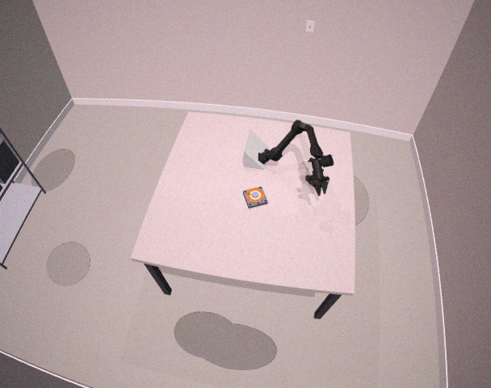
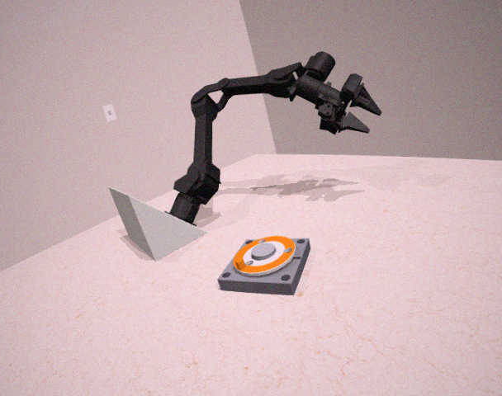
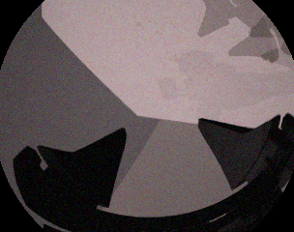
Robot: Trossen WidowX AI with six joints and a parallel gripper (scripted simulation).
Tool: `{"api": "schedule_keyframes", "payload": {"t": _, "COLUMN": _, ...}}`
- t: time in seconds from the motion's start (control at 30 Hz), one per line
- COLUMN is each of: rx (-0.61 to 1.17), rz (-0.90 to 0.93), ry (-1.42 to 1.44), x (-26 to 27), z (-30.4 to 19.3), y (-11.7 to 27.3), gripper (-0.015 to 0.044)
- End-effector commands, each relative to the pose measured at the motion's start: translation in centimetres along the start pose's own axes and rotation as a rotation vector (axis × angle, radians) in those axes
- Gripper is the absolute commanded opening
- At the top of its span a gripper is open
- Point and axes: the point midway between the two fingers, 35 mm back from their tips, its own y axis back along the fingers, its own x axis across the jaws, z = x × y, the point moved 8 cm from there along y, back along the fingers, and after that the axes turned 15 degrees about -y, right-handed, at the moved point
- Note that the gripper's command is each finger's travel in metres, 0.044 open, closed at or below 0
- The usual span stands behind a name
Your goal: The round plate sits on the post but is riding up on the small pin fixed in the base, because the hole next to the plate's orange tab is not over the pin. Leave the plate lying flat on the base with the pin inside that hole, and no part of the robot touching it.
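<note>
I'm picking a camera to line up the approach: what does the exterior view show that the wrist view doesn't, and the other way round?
Only the exterior shows the round plate, its orange tab, the base and the grey wedge, with the gripper open, high above the table, off to the side. Only the wrist shows the fingers' inner faces, with nothing between them. Both show the table and the arm's shadow.

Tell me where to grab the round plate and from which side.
Grip the orange tab, the one raised feature on the plate, coming from straight above; the base surrounds the rim, likely blocking a side approach. The gripper is open, high above the table.
</note>
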Motion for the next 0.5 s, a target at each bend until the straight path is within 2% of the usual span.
{"api": "schedule_keyframes", "payload": {"t": 0.0, "rx": -0.003, "rz": 0.008, "ry": 0.002, "x": 0.3, "z": 0.1, "y": 0.0, "gripper": 0.0374}}
{"api": "schedule_keyframes", "payload": {"t": 0.3, "rx": -0.194, "rz": 0.1, "ry": 0.282, "x": 5.5, "z": 2.8, "y": -1.9, "gripper": 0.0137}}
{"api": "schedule_keyframes", "payload": {"t": 0.47, "rx": -0.419, "rz": 0.075, "ry": 0.574, "x": 10.7, "z": 6.3, "y": -2.8, "gripper": 0.0006}}
